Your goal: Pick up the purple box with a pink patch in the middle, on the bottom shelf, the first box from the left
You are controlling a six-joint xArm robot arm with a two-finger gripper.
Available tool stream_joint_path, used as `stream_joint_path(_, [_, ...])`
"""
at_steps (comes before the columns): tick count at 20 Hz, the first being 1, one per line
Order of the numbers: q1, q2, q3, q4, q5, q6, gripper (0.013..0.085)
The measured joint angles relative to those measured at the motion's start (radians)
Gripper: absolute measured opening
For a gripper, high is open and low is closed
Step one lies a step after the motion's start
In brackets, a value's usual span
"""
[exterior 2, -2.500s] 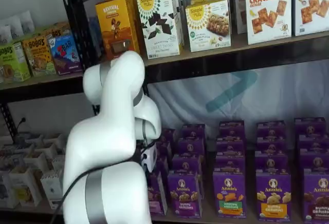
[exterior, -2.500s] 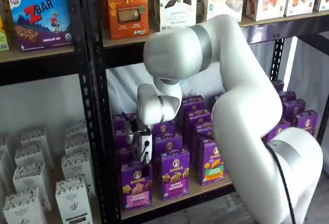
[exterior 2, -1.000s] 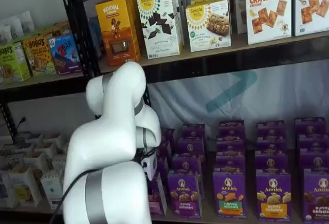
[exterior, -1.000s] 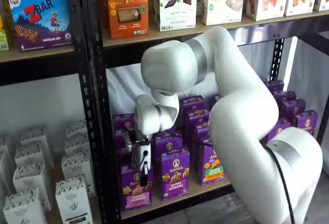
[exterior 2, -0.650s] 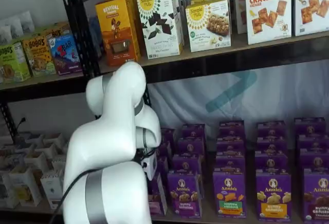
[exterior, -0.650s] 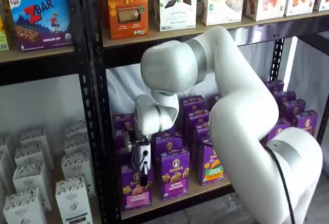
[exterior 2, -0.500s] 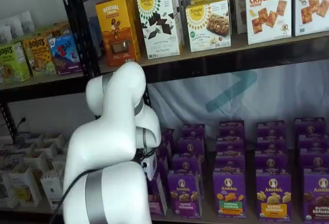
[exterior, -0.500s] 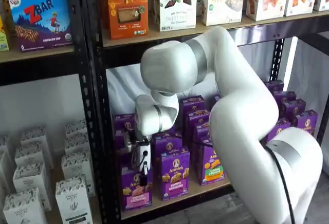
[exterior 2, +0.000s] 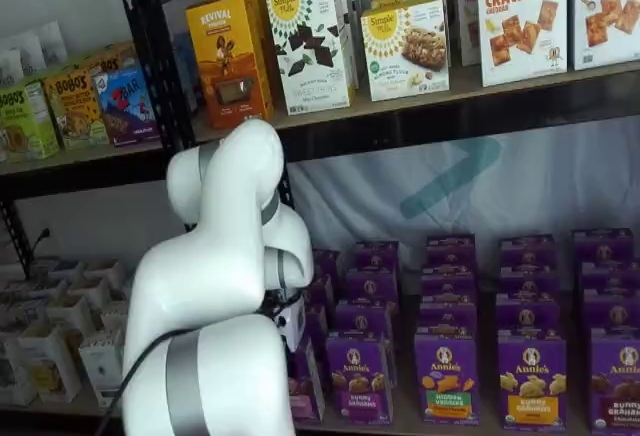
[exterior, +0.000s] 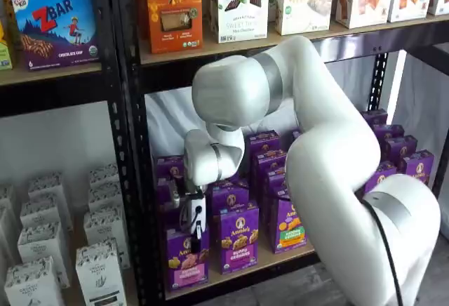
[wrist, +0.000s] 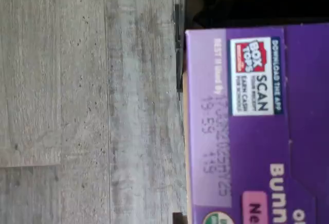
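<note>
One white arm (exterior: pixel 316 144) stands here. In a shelf view, two cracker boxes (exterior 2: pixel 522 18) face front; purple boxes (exterior 2: pixel 445 376) overlap too much to count.

Glossy white plastic shell on the arm (exterior: pixel 330 151), catching the light, with a matt grey band round its joint. Just below the gripper (exterior: pixel 196 238), the purple box (exterior: pixel 184 264) looks like smooth printed cardboard; in the wrist view its top (wrist: pixel 257 126) shows a soft sheen and a faint stamped date. Under it the shelf (exterior: pixel 242 272) is tan wood, matt. Beside the gripper the upright (exterior: pixel 133 144) is black perforated metal, dull. Beyond the box the floor (wrist: pixel 87 100) is grey, grainy, wood-look planks.
</note>
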Motion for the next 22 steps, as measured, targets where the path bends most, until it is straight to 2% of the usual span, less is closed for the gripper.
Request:
stream_joint_path(1, [0.000,0.001,-0.001,-0.001,0.001,0.001,0.0450])
stream_joint_path(2, [0.000,0.001,-0.001,-0.001,0.002,0.001,0.0410])
stream_joint_path(4, [0.000,0.001,-0.002,0.000,0.005,0.000,0.0410])
stream_joint_path(6, [0.000,0.001,-0.001,0.003,0.004,-0.003,0.0330])
stream_joint_path(14, [-0.003,-0.006,0.001,0.014,0.008,-0.015,0.0330])
stream_joint_path(15, [-0.003,-0.008,0.001,0.014,0.011,-0.015,0.0290])
stream_joint_path(16, [-0.003,-0.009,0.003,0.014,0.010,-0.015,0.0290])
stream_joint_path(22, [-0.002,-0.028,0.035,-0.009,-0.016,0.005,0.0290])
